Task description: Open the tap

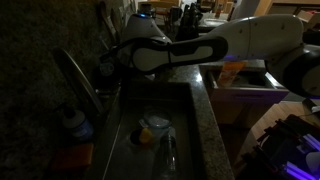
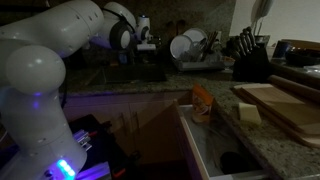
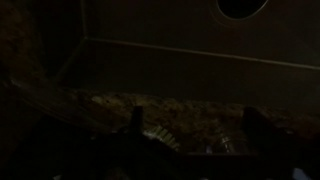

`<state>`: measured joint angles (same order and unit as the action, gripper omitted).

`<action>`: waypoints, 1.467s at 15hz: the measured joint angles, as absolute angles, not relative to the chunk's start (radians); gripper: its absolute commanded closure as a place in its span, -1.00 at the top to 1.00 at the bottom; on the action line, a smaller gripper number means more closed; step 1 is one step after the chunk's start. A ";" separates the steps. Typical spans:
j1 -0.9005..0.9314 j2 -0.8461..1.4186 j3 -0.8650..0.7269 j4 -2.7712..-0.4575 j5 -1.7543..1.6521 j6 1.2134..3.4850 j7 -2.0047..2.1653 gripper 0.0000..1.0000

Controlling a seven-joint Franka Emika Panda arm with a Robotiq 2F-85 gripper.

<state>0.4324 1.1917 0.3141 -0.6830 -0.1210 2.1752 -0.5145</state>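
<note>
The gripper [image 3: 198,135] holds its two dark fingers [image 3: 137,125] spread apart with nothing between them, above a speckled counter [image 3: 120,105]. In an exterior view the tap [image 1: 78,78] arches just beside the gripper; contact cannot be told. Below the gripper, the sink [image 1: 165,98] holds a pale cup [image 1: 152,128] and a clear glass [image 1: 168,155].

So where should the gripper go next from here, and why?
Probably ease the gripper toward the tap: in an exterior view it hangs beside the arched spout, seemingly short of it, and in the dark wrist view its fingers stand apart with nothing between them.
</note>
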 measured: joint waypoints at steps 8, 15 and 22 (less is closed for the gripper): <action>0.506 1.229 0.315 -0.553 -0.080 2.120 -0.584 1.00; 0.516 1.295 0.281 -0.478 -0.077 2.110 -0.562 1.00; 0.538 1.366 0.278 -0.400 -0.070 2.111 -0.611 1.00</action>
<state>0.5383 1.3660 0.2776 -0.4000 -0.0703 2.1110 -0.6111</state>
